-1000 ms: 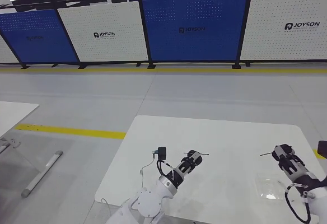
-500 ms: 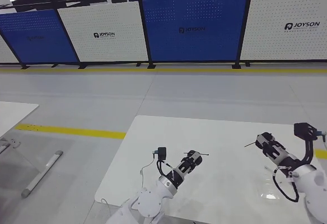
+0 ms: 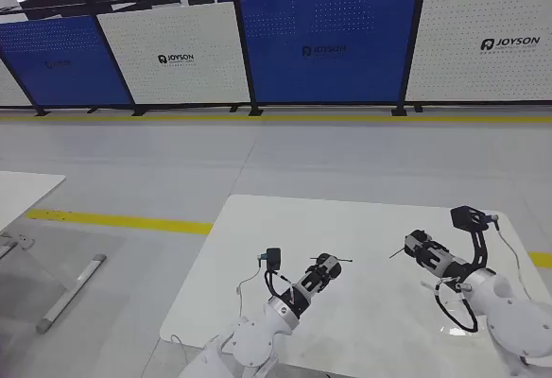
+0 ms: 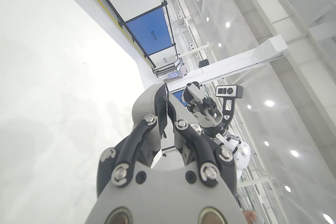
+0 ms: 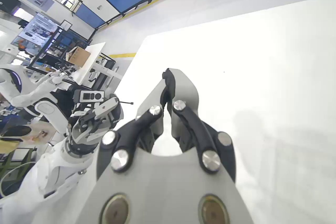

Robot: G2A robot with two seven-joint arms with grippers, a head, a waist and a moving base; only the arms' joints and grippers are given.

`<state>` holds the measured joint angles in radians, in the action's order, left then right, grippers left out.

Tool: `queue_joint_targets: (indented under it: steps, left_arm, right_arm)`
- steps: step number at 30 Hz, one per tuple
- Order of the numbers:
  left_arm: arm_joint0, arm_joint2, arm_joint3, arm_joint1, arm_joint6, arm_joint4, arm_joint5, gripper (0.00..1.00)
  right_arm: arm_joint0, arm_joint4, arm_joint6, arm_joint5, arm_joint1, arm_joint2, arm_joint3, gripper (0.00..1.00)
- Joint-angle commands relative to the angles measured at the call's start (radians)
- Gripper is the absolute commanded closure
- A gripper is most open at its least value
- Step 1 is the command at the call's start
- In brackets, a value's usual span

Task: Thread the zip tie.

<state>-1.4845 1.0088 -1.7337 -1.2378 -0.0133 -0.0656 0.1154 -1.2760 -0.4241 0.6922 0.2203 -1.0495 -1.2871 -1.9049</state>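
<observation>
zip tie strip (image 3: 342, 259) jutting from left fingers (image 3: 327, 266), another from right fingers (image 3: 414, 243)

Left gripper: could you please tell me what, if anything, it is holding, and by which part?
The left gripper is shut on a thin black zip tie, pinched along its strap, with a short end jutting out sideways.

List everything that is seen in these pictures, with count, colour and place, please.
table: one, white, under both arms.
zip tie: one, thin, black, sticking out of the left gripper.
black strip: one, thin, at the right gripper's tip.
side table: one, white, far left.
wall panels: several, blue and white, at the back.
left gripper: one, grey, fingers shut on the zip tie.
right gripper: one, grey, fingers shut on the black strip.
</observation>
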Motion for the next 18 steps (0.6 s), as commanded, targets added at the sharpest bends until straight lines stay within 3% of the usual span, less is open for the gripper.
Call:
queue_joint_targets:
  steps: [1,6,10,15,18]
  left_arm:
    - [0.0,0.0,0.0,0.0,0.0,0.0,0.0,1.0]
    - [0.017,-0.02,0.015,-0.004,-0.027,0.067,-0.005,1.0]
    - [0.041,-0.054,0.043,-0.016,-0.048,0.062,0.018,1.0]
    - [0.041,-0.054,0.043,-0.016,-0.048,0.062,0.018,1.0]
    - [0.041,-0.054,0.043,-0.016,-0.048,0.062,0.018,1.0]
  right_arm:
    - [0.0,0.0,0.0,0.0,0.0,0.0,0.0,1.0]
    - [0.0,0.0,0.0,0.0,0.0,0.0,0.0,1.0]
    - [0.0,0.0,0.0,0.0,0.0,0.0,0.0,1.0]
    - [0.0,0.0,0.0,0.0,0.0,0.0,0.0,1.0]
    - [-0.021,-0.05,-0.091,-0.003,-0.006,0.037,-0.017,1.0]
